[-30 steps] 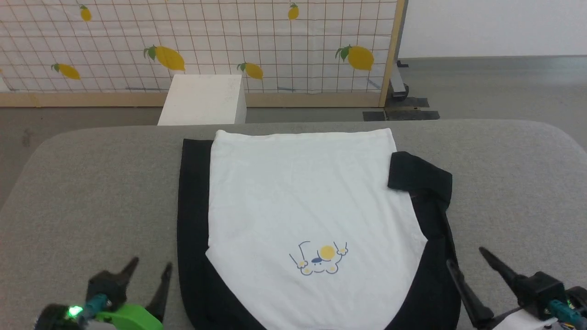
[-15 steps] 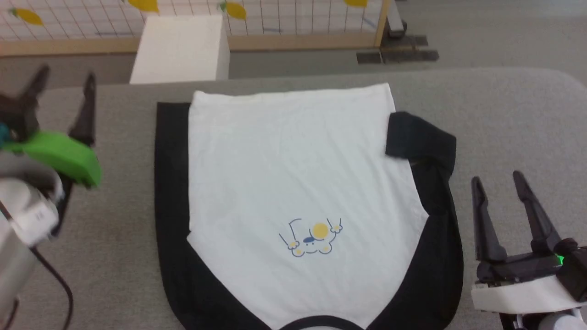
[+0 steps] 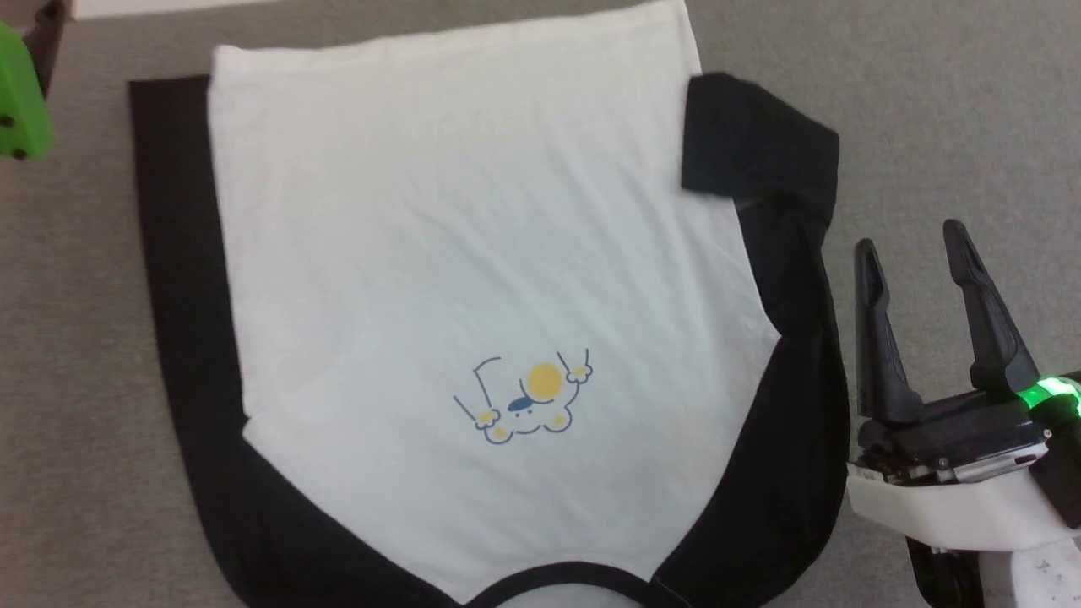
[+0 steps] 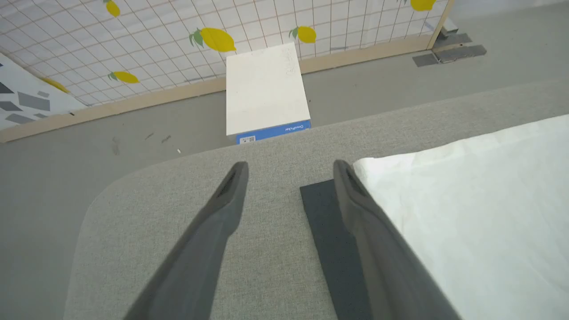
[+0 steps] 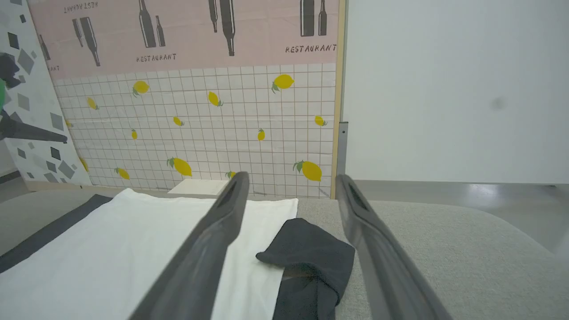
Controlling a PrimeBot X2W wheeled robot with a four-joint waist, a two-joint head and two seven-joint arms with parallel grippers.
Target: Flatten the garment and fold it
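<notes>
Garment [image 3: 473, 253] spread out | left tool [image 4: 290, 163] wide apart, empty | right tool [image 3: 910, 235] wide apart, empty

Head camera has tipped downward. The garment [image 3: 473, 253] now shows larger, with its far hem near the top edge of the head view. This is a shift of the camera, not of the cloth.

Left hand [image 4: 290, 165] has travelled from the near left of the tabletop [image 3: 929, 84] to the garment's far left corner. One finger now stands over the black sleeve edge [image 4: 324, 222].

Right hand [image 3: 910, 235] has advanced from the near right to just beside the right sleeve [image 3: 794, 338].
</notes>
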